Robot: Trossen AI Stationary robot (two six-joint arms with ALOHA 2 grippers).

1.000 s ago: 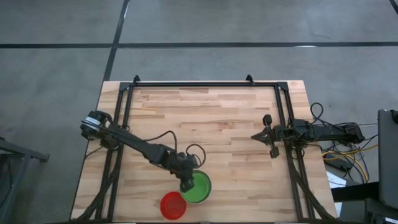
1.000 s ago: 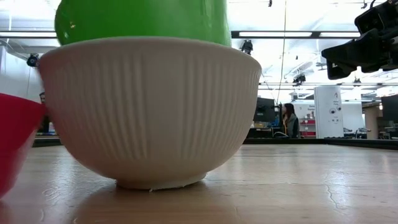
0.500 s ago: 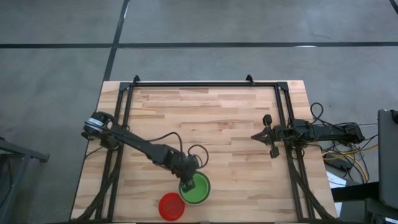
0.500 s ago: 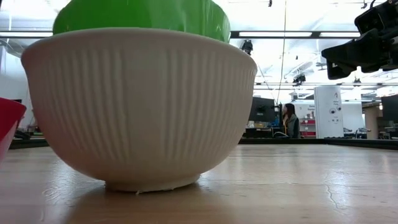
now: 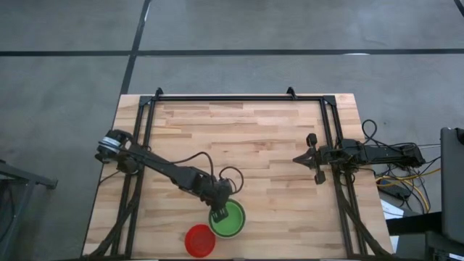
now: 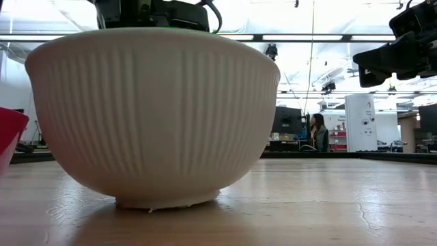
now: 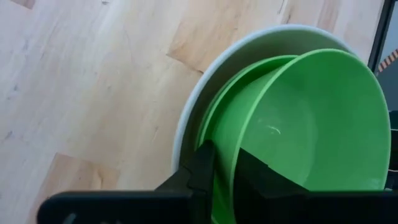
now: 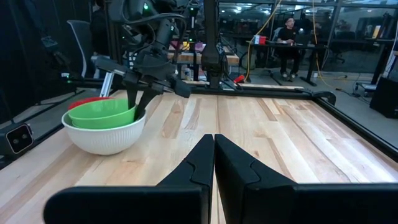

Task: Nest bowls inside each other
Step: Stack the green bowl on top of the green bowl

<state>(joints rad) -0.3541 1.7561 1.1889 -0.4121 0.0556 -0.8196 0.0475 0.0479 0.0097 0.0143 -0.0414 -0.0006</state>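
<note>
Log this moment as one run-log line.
left gripper: astride rim of bright green plastic bowl nested in ribbed white bowl | red plastic bowl: beside, un-nested | right gripper: shut, waiting

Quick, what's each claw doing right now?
Left claw: straddling the rim of the top bright green plastic bowl inside the ribbed white bowl; grip cannot be told.
Right claw: shut, holding nothing.

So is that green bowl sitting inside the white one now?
Yes, it is inside. The green bowl sits nested in the white bowl, whose rim rings it. The left claw straddles the green rim.
</note>
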